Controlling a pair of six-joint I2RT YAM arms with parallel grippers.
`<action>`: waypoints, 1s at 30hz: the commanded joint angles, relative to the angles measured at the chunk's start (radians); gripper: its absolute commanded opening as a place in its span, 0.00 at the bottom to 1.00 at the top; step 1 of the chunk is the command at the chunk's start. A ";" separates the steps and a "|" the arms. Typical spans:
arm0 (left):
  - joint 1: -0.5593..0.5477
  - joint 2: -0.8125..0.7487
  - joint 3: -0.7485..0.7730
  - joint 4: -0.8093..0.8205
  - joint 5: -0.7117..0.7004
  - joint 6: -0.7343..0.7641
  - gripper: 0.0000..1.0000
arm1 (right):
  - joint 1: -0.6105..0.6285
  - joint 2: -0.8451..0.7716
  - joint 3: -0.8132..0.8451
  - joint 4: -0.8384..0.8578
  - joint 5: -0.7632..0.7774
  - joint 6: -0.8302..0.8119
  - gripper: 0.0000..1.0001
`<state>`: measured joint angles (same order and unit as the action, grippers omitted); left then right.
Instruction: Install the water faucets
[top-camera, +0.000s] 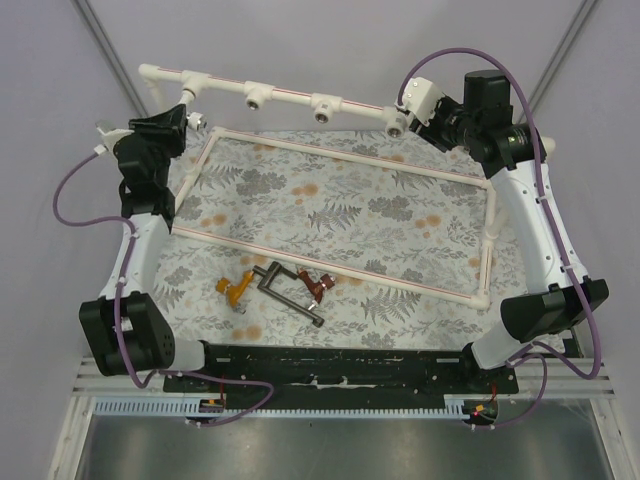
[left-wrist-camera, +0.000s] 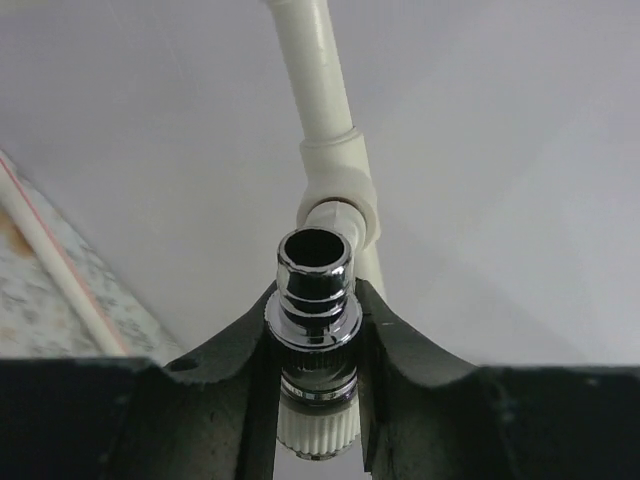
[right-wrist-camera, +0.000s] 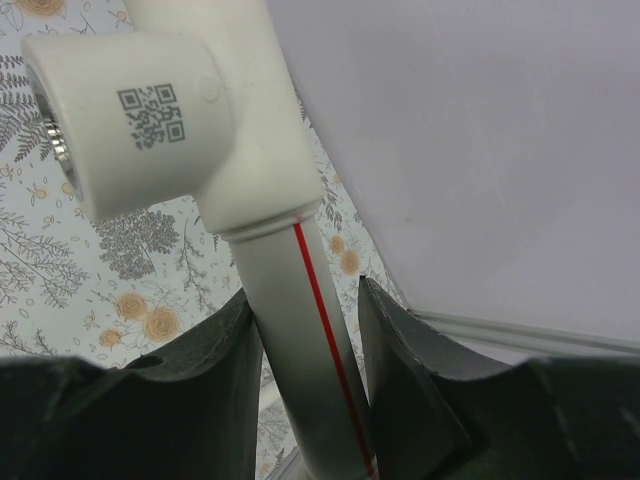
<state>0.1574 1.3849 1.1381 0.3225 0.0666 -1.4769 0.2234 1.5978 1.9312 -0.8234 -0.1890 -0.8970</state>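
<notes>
Black fingers of the left gripper clamp the white faucet — polished chrome barrel, ribbed white collar — its mouth near a socket. Meanwhile the right gripper pinches the smooth, red-striped pipe rail below a QR-marked tee. Only overhead appear the orange-yellow faucet, dark grey faucet and red-brown faucet, on the floral mat.

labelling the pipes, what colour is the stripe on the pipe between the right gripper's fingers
Red, a thin line along the white pipe; right wrist view shows it best.
</notes>
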 joint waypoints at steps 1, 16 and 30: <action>0.010 -0.046 0.009 -0.008 0.018 0.832 0.20 | -0.002 0.019 -0.028 -0.048 0.068 0.078 0.00; -0.128 -0.136 0.023 -0.140 0.133 2.549 0.34 | -0.001 0.024 -0.020 -0.048 0.045 0.090 0.00; -0.052 -0.280 0.127 -0.215 -0.097 1.237 0.86 | -0.002 0.025 -0.023 -0.048 0.042 0.089 0.00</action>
<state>0.0639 1.1625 1.1591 0.2031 0.0620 0.3729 0.2253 1.5921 1.9312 -0.8360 -0.2008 -0.8993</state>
